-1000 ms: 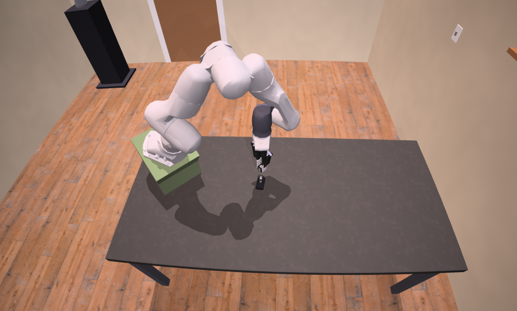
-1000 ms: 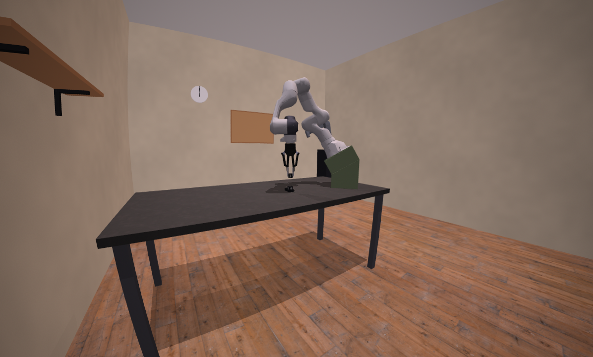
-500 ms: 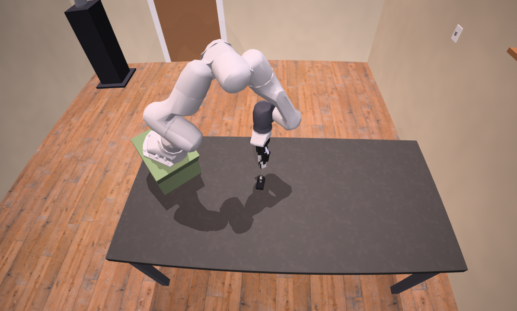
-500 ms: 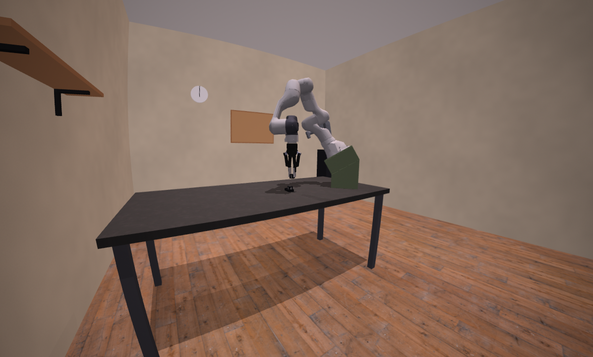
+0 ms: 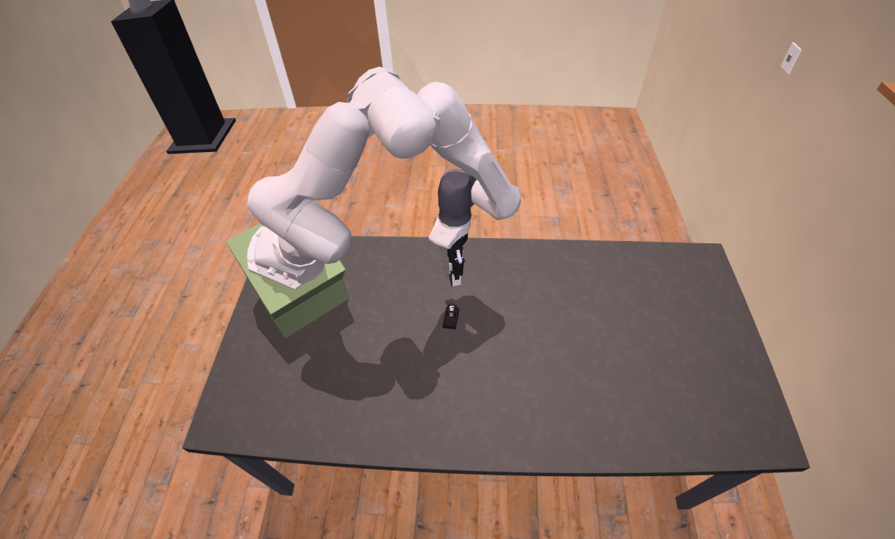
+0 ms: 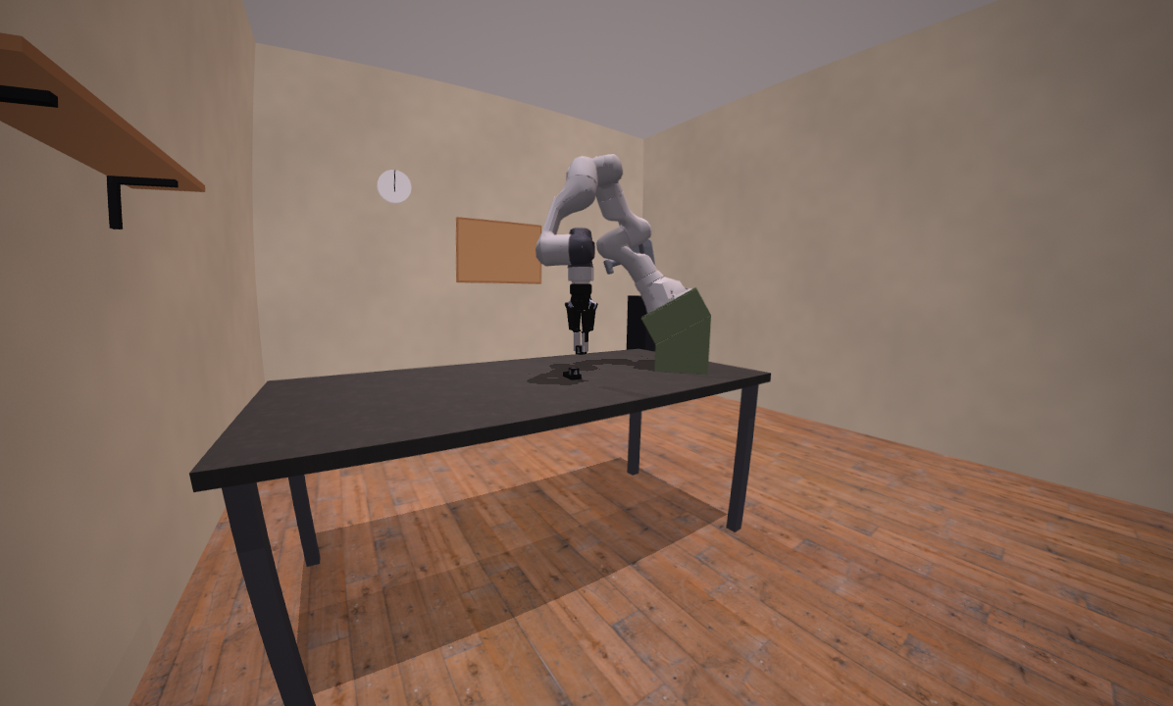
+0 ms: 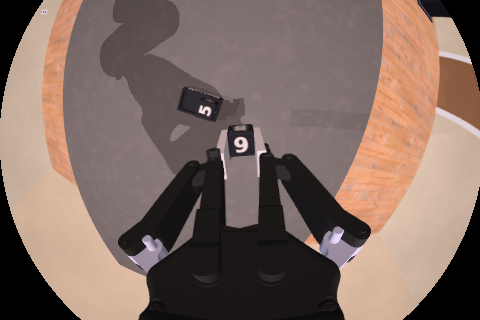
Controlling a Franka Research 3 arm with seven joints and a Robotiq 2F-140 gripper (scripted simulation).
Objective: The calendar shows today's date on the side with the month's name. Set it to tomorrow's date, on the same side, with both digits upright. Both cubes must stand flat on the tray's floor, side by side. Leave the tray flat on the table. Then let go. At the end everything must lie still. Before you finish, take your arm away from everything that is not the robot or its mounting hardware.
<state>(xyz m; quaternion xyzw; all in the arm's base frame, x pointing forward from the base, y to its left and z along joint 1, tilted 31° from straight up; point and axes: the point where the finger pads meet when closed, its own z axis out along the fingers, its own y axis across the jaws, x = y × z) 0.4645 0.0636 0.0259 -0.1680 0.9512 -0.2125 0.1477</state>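
Observation:
The gripper [image 5: 456,281] [image 6: 580,345] is shut on a black cube [image 7: 241,144] and holds it in the air above the table. A white 9 reads upright on the cube's face towards the wrist camera; its other faces are hidden or unreadable. The black tray [image 5: 449,326] [image 6: 572,377] [image 7: 189,104] lies on the table, below the gripper and up and left of the held cube in the wrist view. The other cube [image 5: 450,310] [image 7: 205,110] is in the tray at one end, with a 5 on its top, turned sideways in the wrist view. The month's name is unreadable.
The dark table [image 5: 605,348] [image 6: 380,408] [image 7: 280,35] extends around the tray. The arm's green base block [image 5: 316,301] [image 6: 683,342] stands at the table's left end in the top view. The arm's shadow falls across the tray's surroundings.

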